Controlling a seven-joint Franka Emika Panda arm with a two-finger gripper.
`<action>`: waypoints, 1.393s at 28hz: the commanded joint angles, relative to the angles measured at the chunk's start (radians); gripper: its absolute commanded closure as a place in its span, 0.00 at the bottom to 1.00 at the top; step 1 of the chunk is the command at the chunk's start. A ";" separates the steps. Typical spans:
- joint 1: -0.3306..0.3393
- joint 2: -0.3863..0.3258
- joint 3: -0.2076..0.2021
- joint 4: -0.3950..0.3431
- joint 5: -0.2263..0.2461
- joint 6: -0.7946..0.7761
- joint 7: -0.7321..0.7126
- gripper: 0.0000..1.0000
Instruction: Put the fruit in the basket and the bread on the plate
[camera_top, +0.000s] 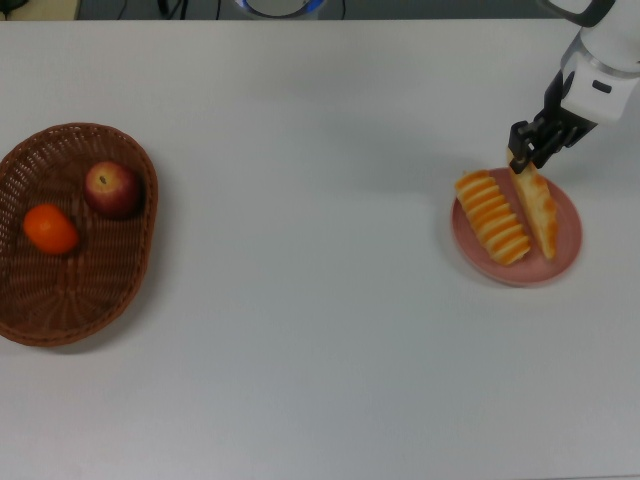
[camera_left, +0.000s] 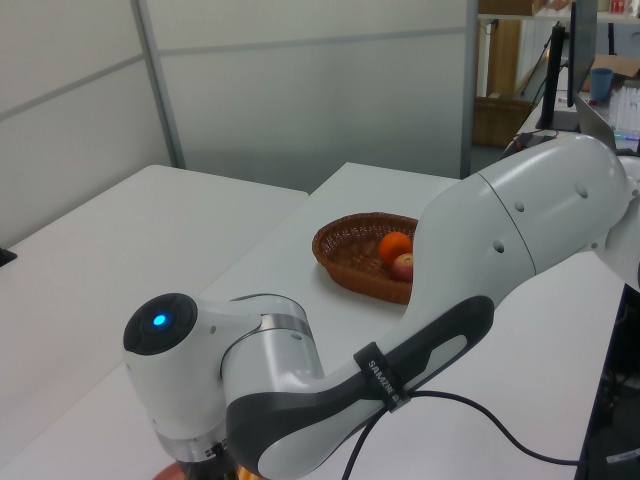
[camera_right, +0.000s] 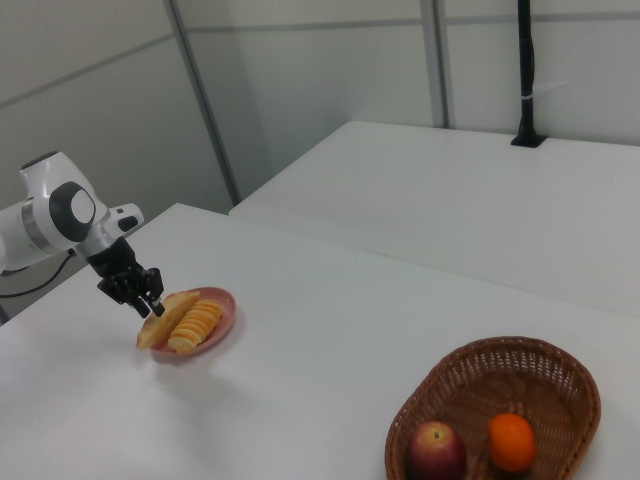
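Observation:
A pink plate (camera_top: 566, 251) at the top view's right holds both breads. The ridged roll (camera_top: 492, 217) lies on its left half and the twisted pastry (camera_top: 538, 208) beside it. My gripper (camera_top: 523, 156) is opening at the pastry's far tip, just off the plate's rim. The right view shows the gripper (camera_right: 152, 305) at the end of the pastry (camera_right: 165, 318), with the roll (camera_right: 198, 322) alongside on the plate (camera_right: 226, 305). The wicker basket (camera_top: 90, 320) at the top view's left contains the red apple (camera_top: 112, 188) and the orange mandarin (camera_top: 50, 228).
White table all round. In the left view my arm (camera_left: 500, 250) fills the foreground, hides the plate and partly covers the basket (camera_left: 345, 255). A second white table (camera_right: 480, 190) stands behind in the right view, with a black pole (camera_right: 525, 70) on it.

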 joint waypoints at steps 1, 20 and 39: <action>0.004 -0.035 -0.006 -0.003 -0.005 0.009 0.018 0.00; -0.240 -0.288 -0.020 -0.005 0.064 -0.238 0.012 0.00; -0.665 -0.389 -0.034 -0.054 0.227 -0.396 -0.134 0.00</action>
